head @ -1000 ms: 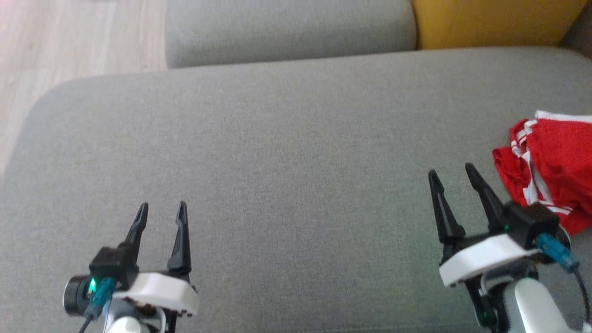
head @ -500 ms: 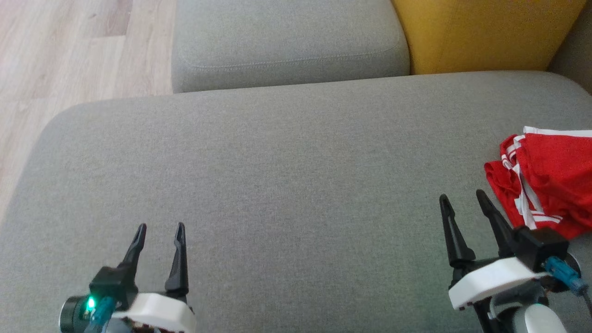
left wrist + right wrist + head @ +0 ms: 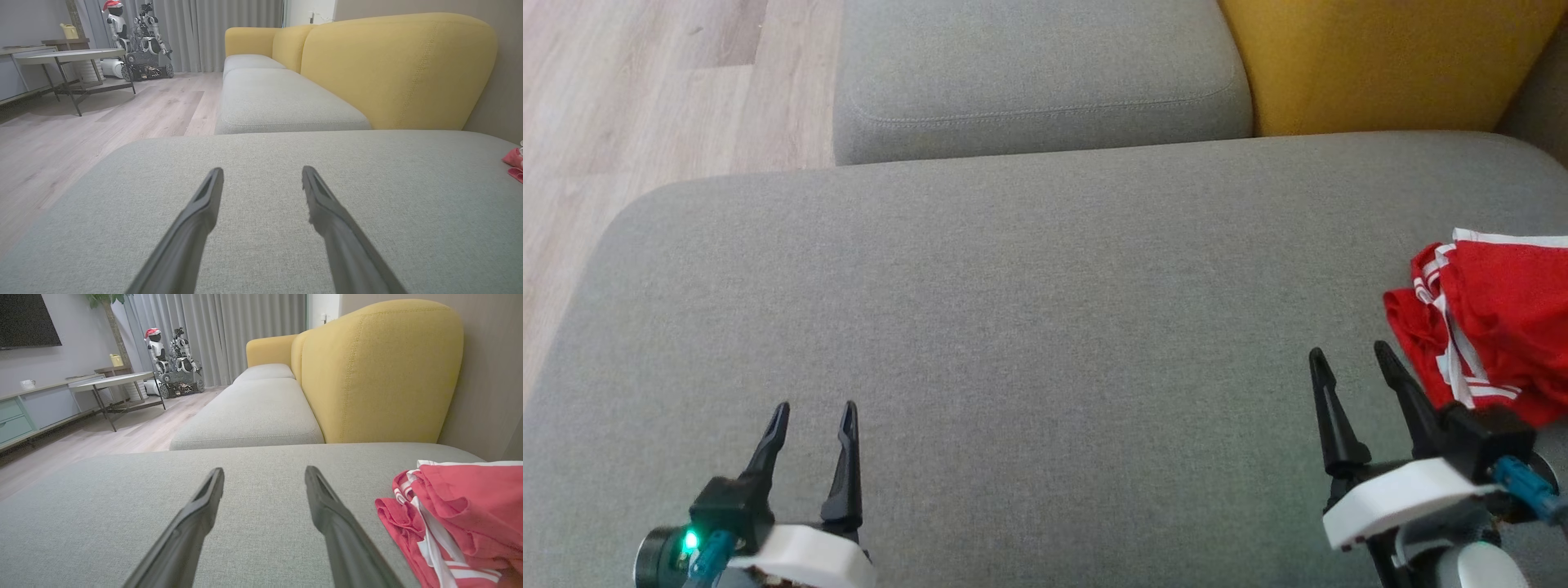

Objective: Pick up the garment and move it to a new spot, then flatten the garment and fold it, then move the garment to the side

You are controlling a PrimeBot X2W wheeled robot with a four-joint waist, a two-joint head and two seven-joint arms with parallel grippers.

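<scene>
Shifted since a second ago: whole head view, sliding down-frame together, so camera motion rather than any move of the things; both arms in the same pose as before over the grey sofa seat (image 3: 1029,310). At 7 o'clock, left pincer (image 3: 816,405), spread wide, pinching nothing, tips pointing toward 12; at 5 o'clock, right pincer (image 3: 1348,349), likewise spread and empty. At 3 o'clock, red garment (image 3: 1494,318) with white stripes, folded in a loose bundle on the seat, cut off by the frame edge; just beside the right pincer at roughly its 1 o'clock, not gripped. At 12 o'clock, second grey cushion (image 3: 1037,73); at 1, yellow backrest (image 3: 1380,57); at 10, pale wood floor (image 3: 645,98).
</scene>
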